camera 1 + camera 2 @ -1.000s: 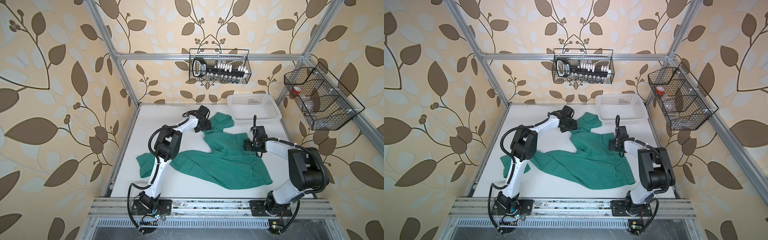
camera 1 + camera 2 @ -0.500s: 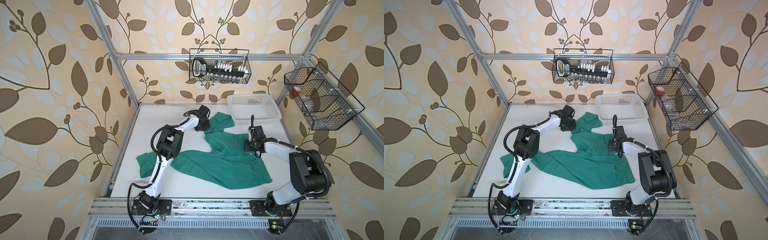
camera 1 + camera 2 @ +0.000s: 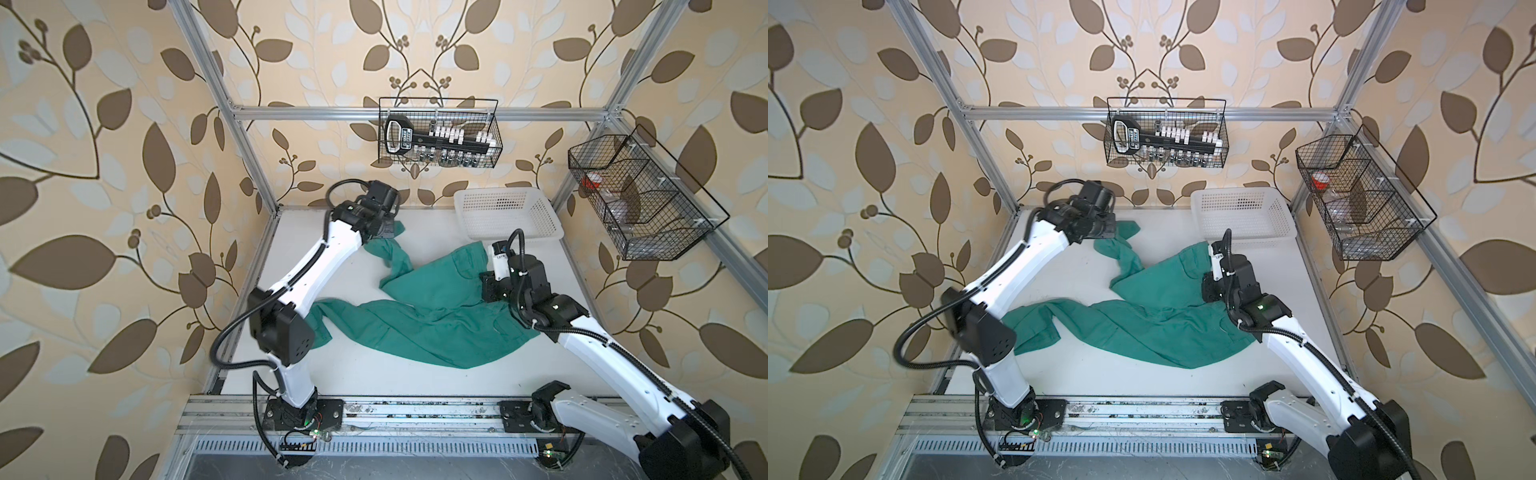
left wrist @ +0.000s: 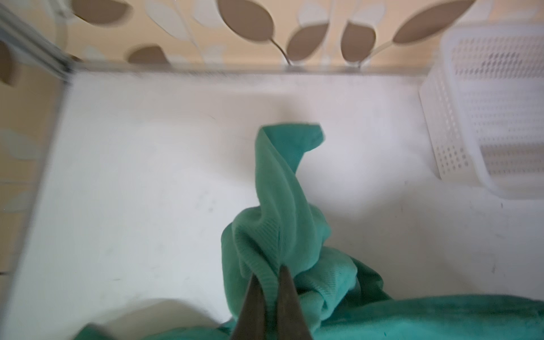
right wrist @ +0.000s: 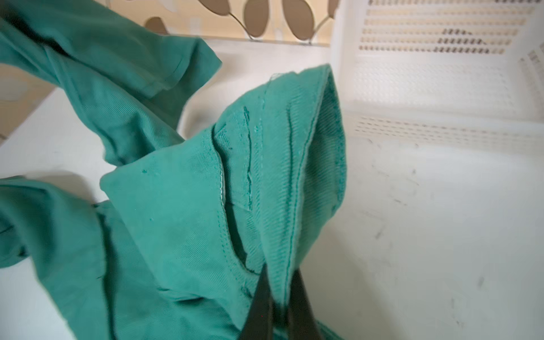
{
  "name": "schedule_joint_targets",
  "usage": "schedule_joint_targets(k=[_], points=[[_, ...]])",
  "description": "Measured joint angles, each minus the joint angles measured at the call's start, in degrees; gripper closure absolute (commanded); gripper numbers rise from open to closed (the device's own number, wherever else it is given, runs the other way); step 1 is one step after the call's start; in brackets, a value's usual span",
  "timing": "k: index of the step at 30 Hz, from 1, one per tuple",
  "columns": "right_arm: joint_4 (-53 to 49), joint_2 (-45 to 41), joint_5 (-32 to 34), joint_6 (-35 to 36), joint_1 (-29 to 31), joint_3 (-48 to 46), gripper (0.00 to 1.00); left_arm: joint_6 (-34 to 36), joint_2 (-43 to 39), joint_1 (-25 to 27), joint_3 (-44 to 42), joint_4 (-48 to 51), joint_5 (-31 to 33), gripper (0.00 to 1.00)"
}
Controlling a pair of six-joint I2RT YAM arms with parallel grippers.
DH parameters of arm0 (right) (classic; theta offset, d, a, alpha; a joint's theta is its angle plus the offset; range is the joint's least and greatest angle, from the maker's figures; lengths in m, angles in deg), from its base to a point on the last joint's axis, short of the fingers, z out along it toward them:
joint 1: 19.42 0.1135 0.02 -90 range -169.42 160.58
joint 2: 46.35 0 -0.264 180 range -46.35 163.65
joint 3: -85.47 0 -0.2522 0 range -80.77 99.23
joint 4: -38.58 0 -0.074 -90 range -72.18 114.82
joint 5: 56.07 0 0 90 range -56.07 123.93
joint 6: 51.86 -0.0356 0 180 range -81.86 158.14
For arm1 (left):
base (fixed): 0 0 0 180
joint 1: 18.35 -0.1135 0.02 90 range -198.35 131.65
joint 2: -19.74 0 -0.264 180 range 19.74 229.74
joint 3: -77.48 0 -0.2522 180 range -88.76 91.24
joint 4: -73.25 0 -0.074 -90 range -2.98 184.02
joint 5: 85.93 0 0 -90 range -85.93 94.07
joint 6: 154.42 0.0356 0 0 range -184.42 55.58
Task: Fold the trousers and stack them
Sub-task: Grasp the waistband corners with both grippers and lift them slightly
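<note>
Leaf-patterned walls enclose a white table where the trousers sprawl mid-frame; the left gripper, upper centre, pinches one leg, and the right gripper, centre right, clamps the waistband.

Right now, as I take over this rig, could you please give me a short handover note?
Left gripper: shut on one leg of the trousers, near the back wall.
Right gripper: shut on a stitched edge at the waist end, beside the white basket.
Cloth: crumpled across the table, unfolded.
Done: both grips. Left: flatten, fold, stack.
</note>
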Motion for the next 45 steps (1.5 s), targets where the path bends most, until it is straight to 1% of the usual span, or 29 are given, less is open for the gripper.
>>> schedule_joint_targets(k=[3, 6, 9, 11, 13, 15, 17, 18, 19, 21, 22, 23, 24, 26, 31, 34, 39, 42, 45], points=[[-1.5, -1.1, 0.0, -0.7, 5.0, 2.7, 1.00, 0.3, -11.1, 0.0, -1.8, 4.9, 7.0, 1.00], [-2.4, -1.9, 0.2, -1.7, 6.4, 5.6, 1.00, 0.1, -19.2, 0.0, -2.9, 9.3, 10.7, 1.00], [-4.6, -3.5, 1.9, -2.5, 6.1, 7.7, 1.00, -0.3, -23.5, 0.0, -5.6, 11.5, 12.8, 0.99], [-6.3, -4.4, 3.1, -3.2, 4.8, 7.8, 1.00, -0.7, -23.4, 0.0, -9.3, 10.9, 12.8, 0.95], [-7.3, -5.3, 4.1, -4.4, 1.8, 6.9, 1.00, -1.0, -20.3, 0.0, -13.6, 9.2, 11.9, 0.95], [-7.9, -6.7, 4.5, -6.1, -2.8, 4.5, 1.00, -1.2, -12.7, 0.0, -16.2, 6.4, 9.7, 0.94], [-8.5, -7.9, 5.5, -7.5, -6.6, 2.3, 1.00, -1.2, -3.2, 0.0, -16.2, 3.0, 7.7, 0.92], [-8.7, -8.4, 6.1, -8.1, -8.4, 1.1, 1.00, -1.2, 2.5, 0.0, -15.9, 1.2, 6.6, 0.89], [-9.1, -8.8, 6.7, -8.6, -9.6, 0.0, 1.00, -1.1, 6.3, 0.0, -15.3, 0.7, 6.0, 0.86], [-9.5, -10.3, 7.9, -9.4, -12.1, -2.6, 1.00, -1.2, 15.6, 0.0, -11.7, 0.8, 3.0, 0.82], [-9.8, -11.1, 8.6, -9.6, -13.1, -3.6, 1.00, -1.2, 18.3, 0.0, -10.0, 0.7, 1.9, 0.78], [-10.0, -11.9, 9.5, -9.7, -14.4, -4.7, 1.00, -1.2, 20.9, 0.2, -8.3, 0.5, 0.3, 0.70], [-10.0, -12.6, 10.6, -9.9, -15.9, -5.8, 1.00, -1.1, 22.4, 0.2, -7.0, 0.2, -1.2, 0.58], [-9.9, -13.6, 12.5, -9.9, -18.6, -7.6, 1.00, -1.2, 22.7, 0.2, -6.7, -0.4, -3.4, 0.43], [-8.4, -12.4, 15.3, -10.3, -24.7, -10.9, 1.00, -0.8, 17.8, -0.4, -7.2, -0.6, -5.2, 0.31], [-6.0, -9.2, 16.3, -10.3, -26.9, -11.9, 1.00, -0.5, 10.7, -2.5, -12.2, -0.7, -5.9, 0.30], [-1.7, -3.5, 17.1, -10.6, -29.3, -12.2, 1.00, -0.6, -2.8, -11.4, -23.3, -0.7, -8.1, 0.30], [0.3, -0.7, 17.5, -10.5, -29.9, -12.0, 1.00, -1.0, -5.4, -16.1, -28.0, -0.7, -8.3, 0.30], [1.9, 1.1, 17.3, -10.5, -31.6, -11.8, 1.00, -1.8, -5.3, -17.5, -32.7, -1.1, -8.9, 0.30]])
